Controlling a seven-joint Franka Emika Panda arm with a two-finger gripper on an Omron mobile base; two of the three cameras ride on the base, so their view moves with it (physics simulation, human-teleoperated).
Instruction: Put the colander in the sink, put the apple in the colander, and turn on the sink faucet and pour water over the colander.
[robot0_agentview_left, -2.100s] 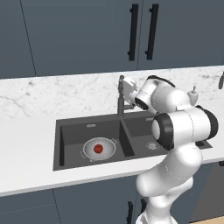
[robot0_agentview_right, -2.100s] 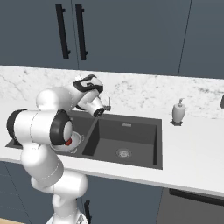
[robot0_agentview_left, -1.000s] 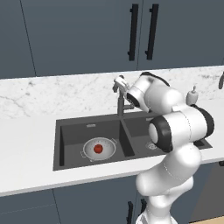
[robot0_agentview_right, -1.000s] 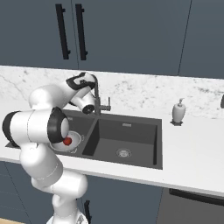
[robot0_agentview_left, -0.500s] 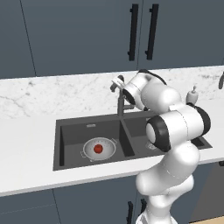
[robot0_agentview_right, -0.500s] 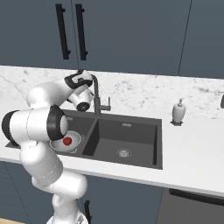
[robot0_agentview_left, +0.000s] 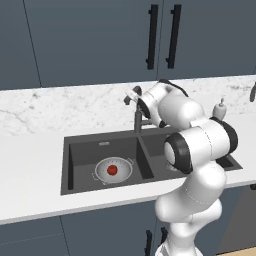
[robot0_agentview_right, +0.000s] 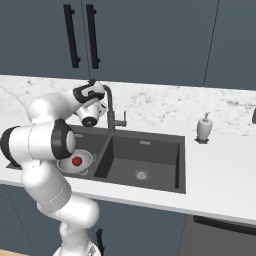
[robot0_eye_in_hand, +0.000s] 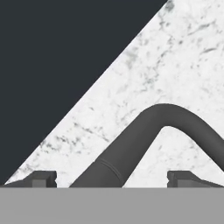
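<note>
The silver colander (robot0_agentview_left: 102, 176) (robot0_agentview_right: 65, 165) sits in the left basin of the dark sink (robot0_agentview_left: 80, 160) (robot0_agentview_right: 155, 152). The red apple (robot0_agentview_left: 112, 170) (robot0_agentview_right: 76, 161) lies inside it. The dark sink faucet (robot0_agentview_left: 137, 122) (robot0_agentview_right: 110, 112) rises behind the divider between the basins. My gripper (robot0_agentview_left: 131, 96) (robot0_agentview_right: 86, 92) (robot0_eye_in_hand: 111, 177) is up at the top bend of the faucet's spout, open. In the hand view the spout (robot0_eye_in_hand: 131, 144) runs between my fingertips (robot0_eye_in_hand: 43, 177), and whether they touch it I cannot tell.
A white pump bottle (robot0_agentview_left: 220, 109) (robot0_agentview_right: 203, 127) stands on the marble counter (robot0_agentview_left: 30, 165) right of the sink. A marble backsplash and dark cabinet doors with black handles (robot0_agentview_left: 152, 37) rise behind the faucet. My arm crosses over the right basin.
My hand has shifted a little to the left at the top of the faucet, towards the left basin. The jaws stay open. Colander and apple have not moved.
</note>
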